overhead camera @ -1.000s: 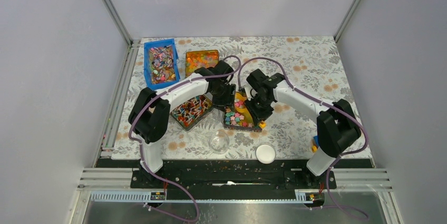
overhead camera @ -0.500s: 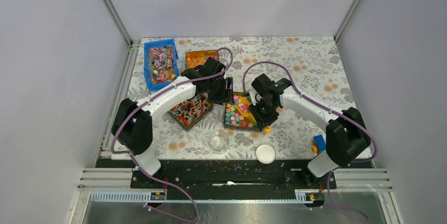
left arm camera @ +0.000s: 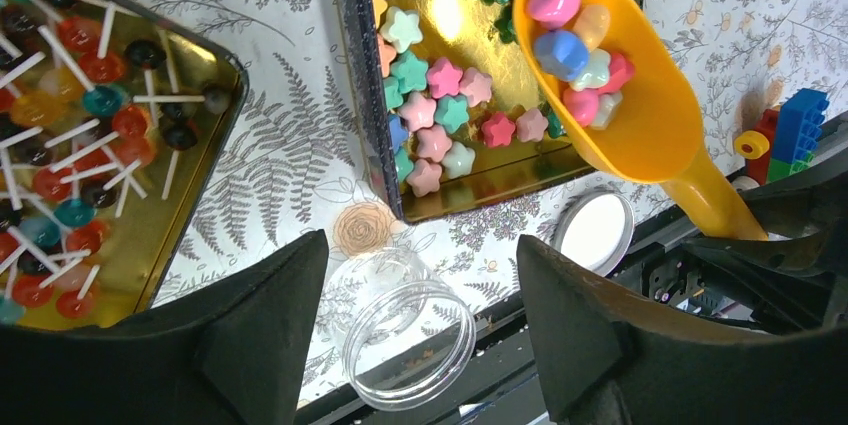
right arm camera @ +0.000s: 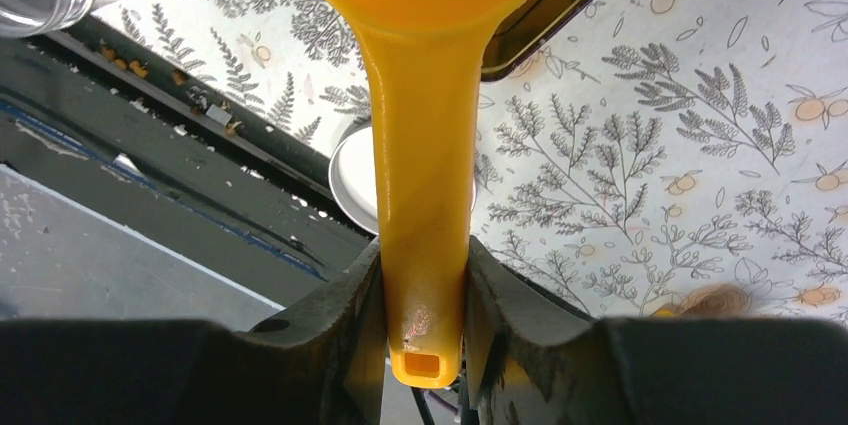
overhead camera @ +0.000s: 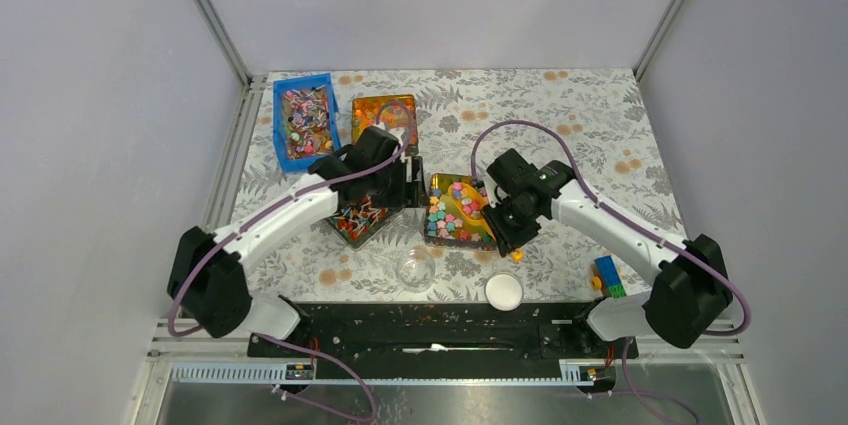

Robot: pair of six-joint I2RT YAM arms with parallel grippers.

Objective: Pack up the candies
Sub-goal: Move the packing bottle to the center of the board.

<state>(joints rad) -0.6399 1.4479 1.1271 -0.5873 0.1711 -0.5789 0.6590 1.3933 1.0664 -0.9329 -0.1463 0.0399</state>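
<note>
The candies (overhead camera: 450, 213), small pastel stars, lie in a gold tin tray (overhead camera: 432, 185) at the table's middle; they also show in the left wrist view (left arm camera: 440, 115). My right gripper (overhead camera: 508, 230) is shut on the handle of a yellow scoop (right arm camera: 420, 145). The scoop's bowl (left arm camera: 610, 85) is above the tray's right part and holds several candies (left arm camera: 580, 45). My left gripper (overhead camera: 405, 185) is open and empty just left of the tray. In its wrist view the gripper (left arm camera: 420, 255) frames a clear empty jar (left arm camera: 410, 330) on the table below.
The jar (overhead camera: 416, 268) stands near the front edge, with its white lid (overhead camera: 504, 291) to its right. A tray of lollipops (overhead camera: 360, 215) sits under my left wrist. A blue bin (overhead camera: 305, 120) and a tray of orange beads (overhead camera: 382, 110) are behind. Toy bricks (overhead camera: 607, 275) lie front right.
My left gripper has pulled up and a little left. My right gripper has drawn back toward the front right, still holding the scoop.
</note>
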